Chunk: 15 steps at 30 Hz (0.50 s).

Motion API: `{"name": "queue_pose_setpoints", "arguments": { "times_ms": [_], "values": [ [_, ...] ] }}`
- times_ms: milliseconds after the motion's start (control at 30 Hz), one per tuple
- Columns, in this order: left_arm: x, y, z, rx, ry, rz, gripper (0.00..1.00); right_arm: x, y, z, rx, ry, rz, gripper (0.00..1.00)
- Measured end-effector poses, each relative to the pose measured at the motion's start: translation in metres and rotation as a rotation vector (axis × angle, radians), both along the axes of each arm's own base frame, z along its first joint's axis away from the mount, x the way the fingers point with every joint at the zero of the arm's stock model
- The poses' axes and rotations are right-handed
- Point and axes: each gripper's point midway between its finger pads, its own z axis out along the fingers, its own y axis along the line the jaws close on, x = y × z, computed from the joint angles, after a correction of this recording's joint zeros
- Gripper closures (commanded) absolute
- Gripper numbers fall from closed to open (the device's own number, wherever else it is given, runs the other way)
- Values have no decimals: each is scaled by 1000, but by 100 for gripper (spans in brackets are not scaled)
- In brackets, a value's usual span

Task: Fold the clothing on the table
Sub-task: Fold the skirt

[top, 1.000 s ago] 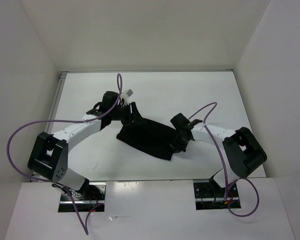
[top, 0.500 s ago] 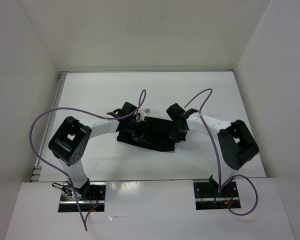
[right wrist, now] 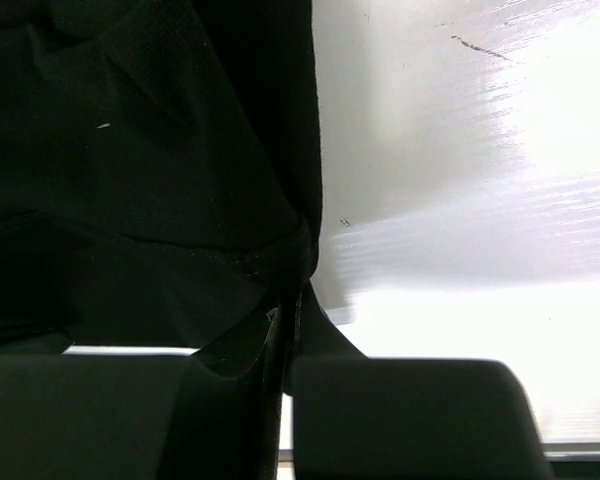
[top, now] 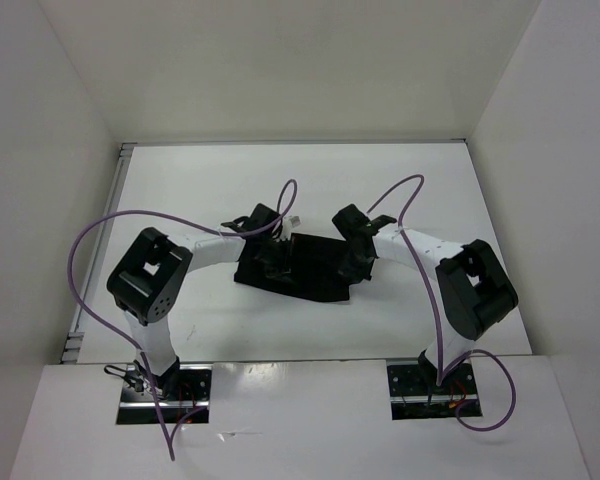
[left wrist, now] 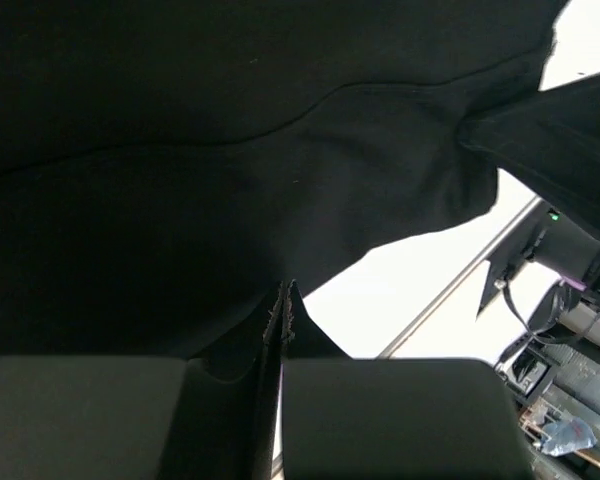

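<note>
The black clothing lies bunched in the middle of the white table. My left gripper is down on its left part. In the left wrist view the left gripper has its fingertips pressed together right at the cloth's lower edge, shut on it. My right gripper is at the garment's right end. In the right wrist view the right gripper is shut on a gathered hem of the clothing, with the bare table to the right.
White upright walls enclose the table on three sides. Purple cables loop above both arms. The arm bases sit at the near edge. A metal rail runs along the table's left side.
The left arm swung in from the garment's far left corner onto its left part and its jaws closed. The right gripper drew the right end back, leaving the clothing shorter and more bunched.
</note>
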Motion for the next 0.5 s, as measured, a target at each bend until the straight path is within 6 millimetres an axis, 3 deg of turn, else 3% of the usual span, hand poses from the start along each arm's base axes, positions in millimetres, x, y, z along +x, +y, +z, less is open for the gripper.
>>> {"name": "queue_pose_setpoints", "arguments": {
  "times_ms": [333,500],
  "values": [
    [-2,11,-20,123,24,32,100,1,-1,1,2,5,-3,100],
    [-6,7,-26,137,30,24,100,6,8,17,45,-16,5,100]
  ]
}}
